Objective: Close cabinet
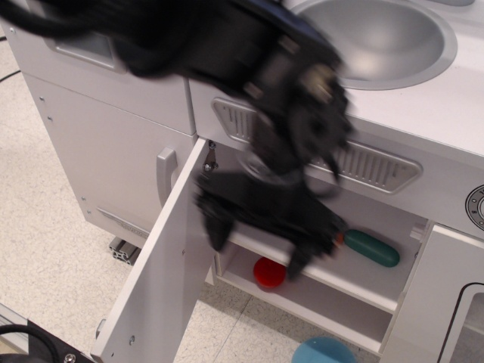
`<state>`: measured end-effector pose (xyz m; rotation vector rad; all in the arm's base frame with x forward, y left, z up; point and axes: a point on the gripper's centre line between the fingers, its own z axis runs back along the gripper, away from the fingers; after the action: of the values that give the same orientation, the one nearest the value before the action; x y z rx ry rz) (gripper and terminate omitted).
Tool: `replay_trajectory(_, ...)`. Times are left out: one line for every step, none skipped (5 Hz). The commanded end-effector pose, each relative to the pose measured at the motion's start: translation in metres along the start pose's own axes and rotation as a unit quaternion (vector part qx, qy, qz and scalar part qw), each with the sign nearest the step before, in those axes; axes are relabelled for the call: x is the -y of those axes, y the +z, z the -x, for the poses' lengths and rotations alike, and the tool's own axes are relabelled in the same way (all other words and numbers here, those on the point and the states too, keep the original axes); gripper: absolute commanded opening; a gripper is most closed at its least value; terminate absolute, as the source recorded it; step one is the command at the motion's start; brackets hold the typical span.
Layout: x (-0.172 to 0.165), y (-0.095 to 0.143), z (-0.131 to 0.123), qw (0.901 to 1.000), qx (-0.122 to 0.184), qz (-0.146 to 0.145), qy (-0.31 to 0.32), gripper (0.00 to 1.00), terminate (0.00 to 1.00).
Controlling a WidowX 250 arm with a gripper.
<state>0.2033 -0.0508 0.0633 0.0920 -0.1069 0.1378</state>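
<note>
Cabinet point(318, 291): low centre of the scene, under the sink point(378, 38), standing open.
Door point(155, 280): swung out to the near left, hinged at its far edge.
Pincer point(257, 246): blurred, fingers spread and released, in front of the shelf point(355, 283), just right of the door.
Shelf contents: green piece point(372, 248) on top, red disc point(269, 272) below.

Motion blur smears the claw point(257, 231) (its jaw gap unreadable), hiding the lower cabinet point(340, 295) hinge.

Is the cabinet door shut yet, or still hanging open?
Open. The door swings wide toward the camera, exposing the shelf inside the cabinet. The blurred gripper is beside its inner face.
</note>
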Motion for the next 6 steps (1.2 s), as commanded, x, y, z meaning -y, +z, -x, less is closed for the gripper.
replay_trajectory(-0.065,-0.009,-0.031,0.9999,-0.004,0.009,0.005,1.00,0.00)
replay_trajectory(-0.080,-0.030,-0.034,0.9999,0.007,0.011,0.000,1.00,0.00)
replay_trajectory(-0.087,-0.043,-0.038,0.9998,0.019,0.010,0.000,1.00,0.00)
replay_trajectory(-0.082,-0.050,-0.037,0.9997,0.016,0.016,0.000,1.00,0.00)
replay_trajectory(-0.075,-0.058,-0.034,0.9998,0.018,0.003,0.001,1.00,0.00)
replay_trajectory(-0.063,-0.070,-0.028,1.0000,0.006,0.005,-0.001,1.00,0.00)
